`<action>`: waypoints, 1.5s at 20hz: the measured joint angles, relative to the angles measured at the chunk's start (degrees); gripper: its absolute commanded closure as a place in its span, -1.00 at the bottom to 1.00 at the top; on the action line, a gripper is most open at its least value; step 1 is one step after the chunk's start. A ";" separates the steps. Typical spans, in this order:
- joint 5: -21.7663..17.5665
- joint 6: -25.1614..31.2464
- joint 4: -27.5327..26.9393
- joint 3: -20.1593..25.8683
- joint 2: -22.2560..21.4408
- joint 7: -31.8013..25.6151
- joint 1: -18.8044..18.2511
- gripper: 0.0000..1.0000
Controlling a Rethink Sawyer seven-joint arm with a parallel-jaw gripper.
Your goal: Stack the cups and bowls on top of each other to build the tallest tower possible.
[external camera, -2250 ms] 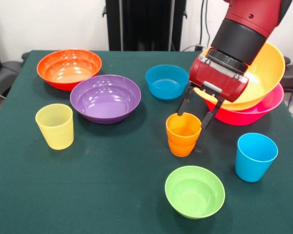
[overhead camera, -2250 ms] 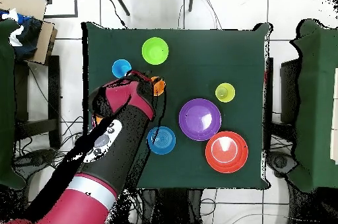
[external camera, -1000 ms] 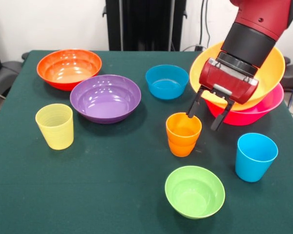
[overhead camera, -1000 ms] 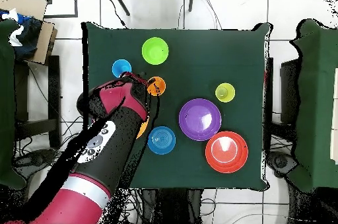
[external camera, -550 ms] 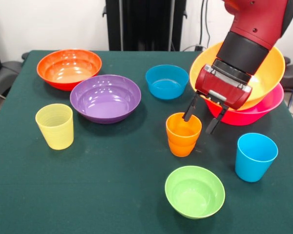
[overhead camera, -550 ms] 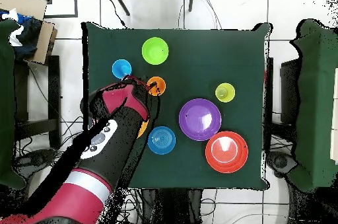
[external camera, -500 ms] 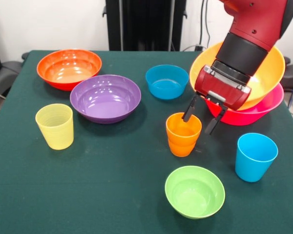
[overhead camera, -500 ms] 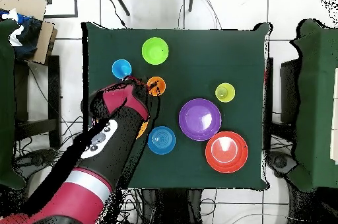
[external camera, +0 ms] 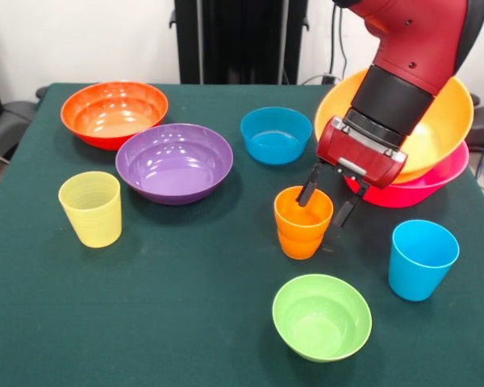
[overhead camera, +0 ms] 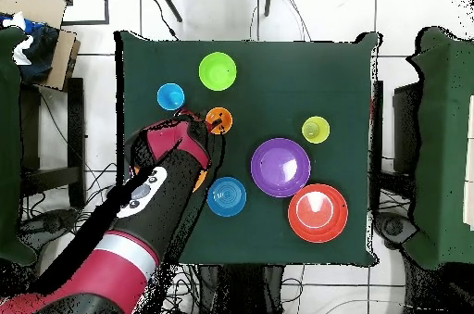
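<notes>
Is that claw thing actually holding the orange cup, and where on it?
Nothing is held yet: the gripper is open, its jaws straddling the orange cup's far rim.

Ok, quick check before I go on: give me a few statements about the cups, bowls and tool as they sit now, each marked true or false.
1. The tool is open, with one finger inside the orange cup and one outside its rim. True.
2. The large yellow bowl rests in the hot pink bowl. True.
3. The sky blue cup sits inside the lime green bowl. False: it stands apart on the cloth.
4. The purple bowl holds the pale yellow-green cup. False: the bowl is empty, and the cup stands beside it.
</notes>
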 measured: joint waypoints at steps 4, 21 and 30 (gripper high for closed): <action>0.12 -0.01 -0.02 -0.02 0.12 0.00 0.00 -1.00; 0.49 -1.66 -0.39 -0.02 0.94 0.00 -0.14 -1.00; 0.49 -2.27 -0.39 0.38 0.24 0.00 -2.36 -1.00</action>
